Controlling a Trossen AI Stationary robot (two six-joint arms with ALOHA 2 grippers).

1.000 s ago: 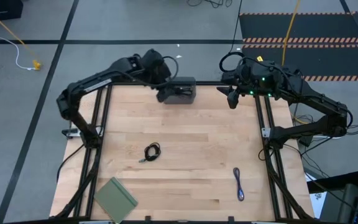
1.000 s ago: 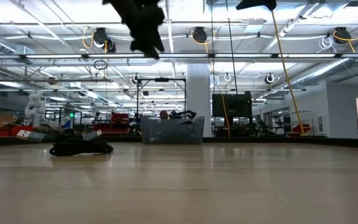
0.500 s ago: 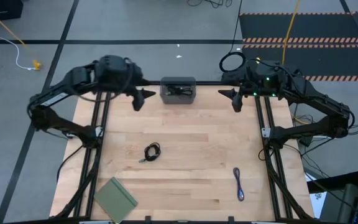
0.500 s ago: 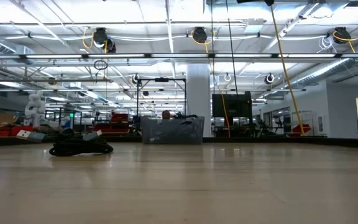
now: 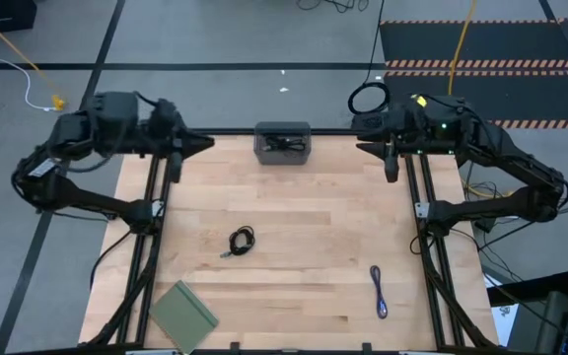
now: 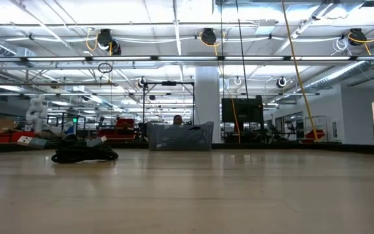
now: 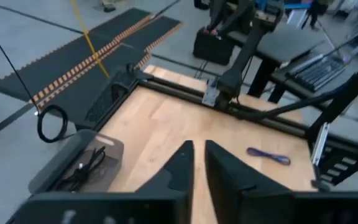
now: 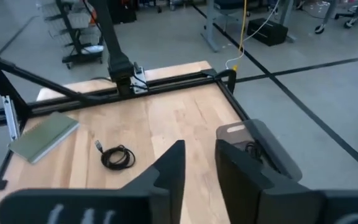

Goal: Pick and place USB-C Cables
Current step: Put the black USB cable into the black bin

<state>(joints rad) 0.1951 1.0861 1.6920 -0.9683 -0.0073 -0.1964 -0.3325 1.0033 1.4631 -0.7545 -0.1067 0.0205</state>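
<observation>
A coiled black USB-C cable [image 5: 242, 241] lies flat on the wooden table, left of its middle. A purple-blue cable [image 5: 379, 291] lies near the front right. A loosely bundled black cable [image 5: 282, 145] lies inside the dark grey tray [image 5: 260, 143] at the far edge. My left gripper [image 5: 205, 144] hovers at the far left corner, left of the tray, its fingers [image 7: 182, 163] almost together with nothing between them. My right gripper [image 5: 392, 170] hovers by the far right rail, its fingers [image 8: 171, 165] a little apart and empty.
A flat green pad [image 5: 183, 314] lies at the near left corner. Black frame rails [image 5: 419, 212] run along both table sides. The low view shows the coiled cable [image 6: 84, 155] and the tray [image 6: 180, 136] with bare wood in front of them.
My left gripper has drawn back from above the tray toward the table's far left corner. My right gripper has shifted slightly toward the right rail. The fingers of both have drawn closer together. The cables have stayed where they were.
</observation>
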